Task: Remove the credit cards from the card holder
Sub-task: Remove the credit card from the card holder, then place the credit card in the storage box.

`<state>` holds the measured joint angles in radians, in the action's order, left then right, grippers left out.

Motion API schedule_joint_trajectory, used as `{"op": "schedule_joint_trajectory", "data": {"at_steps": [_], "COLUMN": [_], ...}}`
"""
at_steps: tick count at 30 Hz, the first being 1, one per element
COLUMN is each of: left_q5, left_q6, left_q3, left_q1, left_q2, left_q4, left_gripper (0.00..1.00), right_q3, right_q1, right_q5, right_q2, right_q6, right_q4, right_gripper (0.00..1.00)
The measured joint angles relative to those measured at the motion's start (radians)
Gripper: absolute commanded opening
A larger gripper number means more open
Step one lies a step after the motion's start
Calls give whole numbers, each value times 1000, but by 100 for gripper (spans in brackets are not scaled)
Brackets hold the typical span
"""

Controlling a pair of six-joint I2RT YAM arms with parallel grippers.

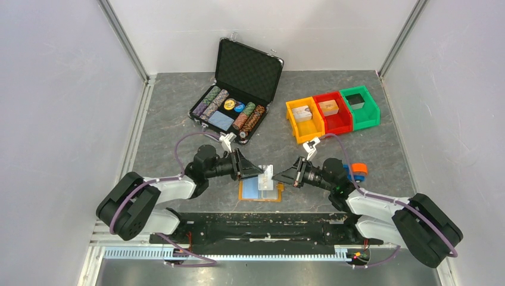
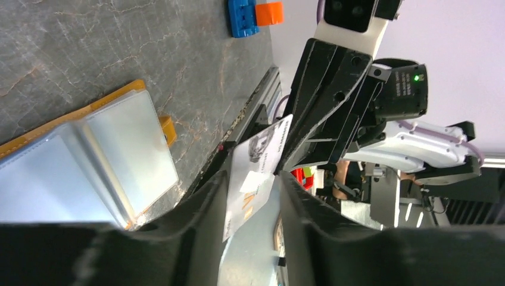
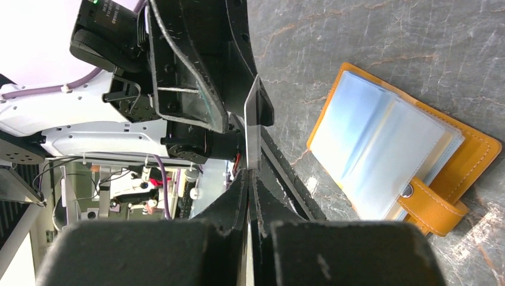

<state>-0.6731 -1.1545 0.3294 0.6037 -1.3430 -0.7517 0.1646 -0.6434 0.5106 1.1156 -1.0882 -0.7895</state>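
Printed card (image 1: 267, 176) is being pinched by right fingers (image 3: 229, 202) at frame centre, above open card holder (image 3: 470, 149). Left fingers (image 2: 202, 205) are closing around it and should be closed squarely before release.

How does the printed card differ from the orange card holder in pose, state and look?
1. The printed card is held up off the table; the card holder lies flat on it.
2. The right gripper pinches the printed card; nothing grips the card holder.
3. The printed card is a single pale sheet; the card holder is orange and lies open, showing its clear sleeves.
Both are thin and rectangular.
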Motion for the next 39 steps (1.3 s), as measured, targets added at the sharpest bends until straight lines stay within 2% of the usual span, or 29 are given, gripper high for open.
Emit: {"op": "schedule_joint_trajectory", "data": {"at_steps": [8,11,17,24,31,39], "left_q5": [-23,-42,-71,-112,-168,-220], "left_q6": [-41,-49,-50,27,107,128], "left_q3": [-5,-5,-3,24,45,73], "left_q1": [-1,1,-1,0,0,6], "left_q2": [-5,-5,-5,93,205,186], "left_q4": [-58,-71,-58,154,304,337], "left_gripper": [14,2,2,2,2,2], "right_q3": [-11,-9,51,260,341,341], "right_q1": [4,4,23,95,111,111], "right_q5": [13,18,82,161,340,491], "right_q2": [-3,-3,-22,-87,-42,15], "right_q6": [32,65,189,478,605,592], "right_q4": [8,35,138,444,536,508], "right_gripper": [0,7,30,42,46,50]}}
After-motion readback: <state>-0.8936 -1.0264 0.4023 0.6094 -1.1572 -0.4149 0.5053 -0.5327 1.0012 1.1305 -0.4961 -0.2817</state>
